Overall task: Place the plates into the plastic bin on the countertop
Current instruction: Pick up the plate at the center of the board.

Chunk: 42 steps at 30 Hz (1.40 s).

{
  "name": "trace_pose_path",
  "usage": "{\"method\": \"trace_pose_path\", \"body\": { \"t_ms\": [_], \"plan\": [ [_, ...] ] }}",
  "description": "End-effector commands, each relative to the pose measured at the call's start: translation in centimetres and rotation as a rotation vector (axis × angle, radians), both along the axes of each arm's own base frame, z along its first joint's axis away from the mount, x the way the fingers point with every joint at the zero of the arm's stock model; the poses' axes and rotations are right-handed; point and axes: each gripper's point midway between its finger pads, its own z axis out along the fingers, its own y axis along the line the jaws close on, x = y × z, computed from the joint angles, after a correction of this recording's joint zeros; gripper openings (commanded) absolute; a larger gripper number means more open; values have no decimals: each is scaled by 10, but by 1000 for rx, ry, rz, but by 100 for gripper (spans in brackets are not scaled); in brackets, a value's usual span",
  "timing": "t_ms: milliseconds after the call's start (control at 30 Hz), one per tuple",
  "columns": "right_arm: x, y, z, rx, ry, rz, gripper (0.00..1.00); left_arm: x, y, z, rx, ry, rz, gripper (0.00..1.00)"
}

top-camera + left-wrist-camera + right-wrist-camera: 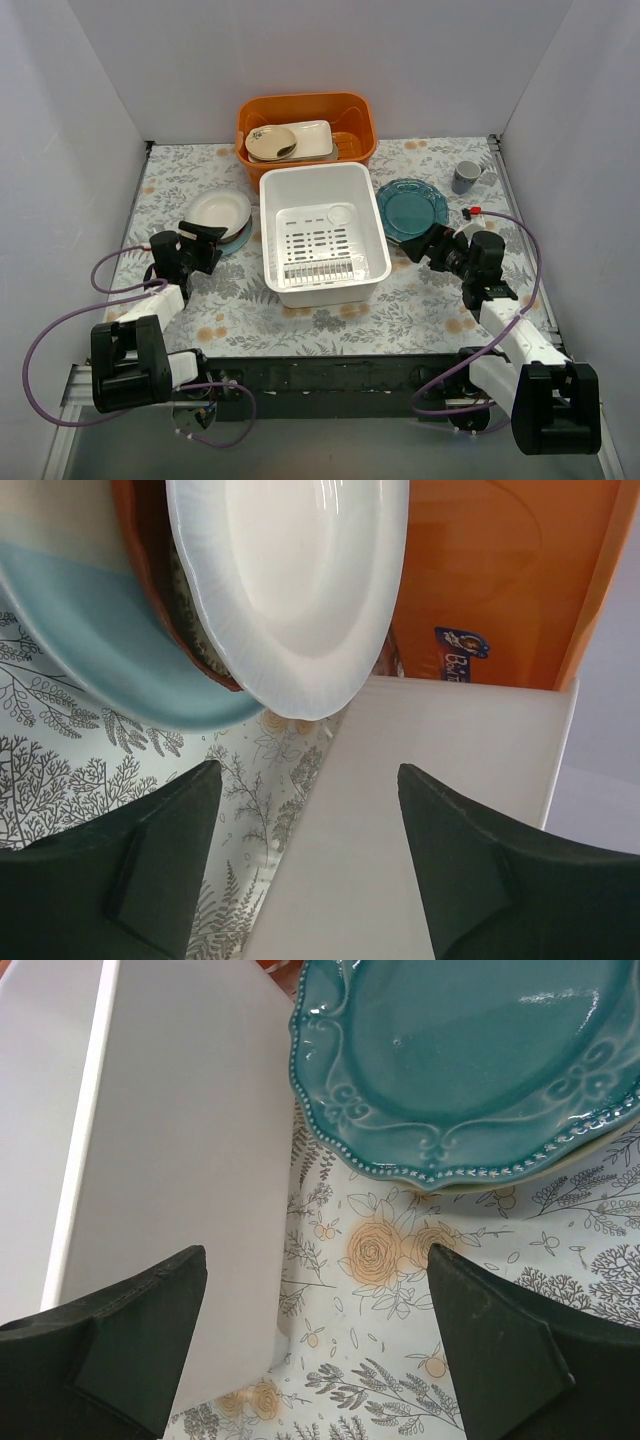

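Plainly nothing was done yet: the plastic bin (312, 173) held no plate on the counter (420, 300), with the cream-topped stack (220, 212) beside its left wall, the teal plate (411, 208) beside its right, and the left pincer (308, 780) and right pincer (315, 1252) both apart, empty.

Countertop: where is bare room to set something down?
Bare countertop lies in the strip between the white bin and the near edge, and in the back corners: left of the orange tub, and between it and the grey mug. Crowded: both sides of the bin, filled by the plate stack and left pincer, teal plate and right pincer.
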Motion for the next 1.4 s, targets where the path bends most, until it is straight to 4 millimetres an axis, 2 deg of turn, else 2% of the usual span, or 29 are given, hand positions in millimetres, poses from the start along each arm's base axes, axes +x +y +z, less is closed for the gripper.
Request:
{"method": "trace_pose_path", "body": {
  "t_ms": [0, 100, 267, 400, 500, 733, 833, 867, 900, 1000, 1200, 1367],
  "plan": [
    [6, -1, 9, 6, -46, 5, 98, 7, 9, 9, 27, -38, 31, 67],
    [7, -4, 9, 5, -48, -4, 98, 10, 12, 6, 33, -30, 35, 62],
    [8, -4, 13, 15, -55, -4, 98, 16, 13, 6, 40, -48, 23, 61],
    [8, -4, 15, 22, -56, -2, 98, 25, 17, -2, 38, -21, 20, 59],
    [7, -4, 16, 27, -59, 0, 98, 32, 17, 2, 34, -37, 13, 58],
    [7, -4, 17, 30, -63, -1, 98, 43, 15, -12, -8, -12, -3, 52],
    [7, -3, 18, 32, -62, 4, 98, 47, 15, -15, -27, -9, -8, 44],
    [7, -4, 18, 32, -62, 2, 98, 47, 12, -19, -41, 0, -17, 38],
    [7, -4, 17, 32, -61, 2, 98, 48, 12, -19, -48, -1, -20, 18],
    [7, -4, 17, 33, -61, 3, 97, 48, 11, -17, -60, -12, -22, 0],
    [6, -4, 18, 31, -65, 2, 98, 44, 17, -13, -39, -10, 10, 0],
    [6, -3, 18, 38, -60, 6, 97, 42, 20, 1, -26, -44, 27, 0]
  ]
}}
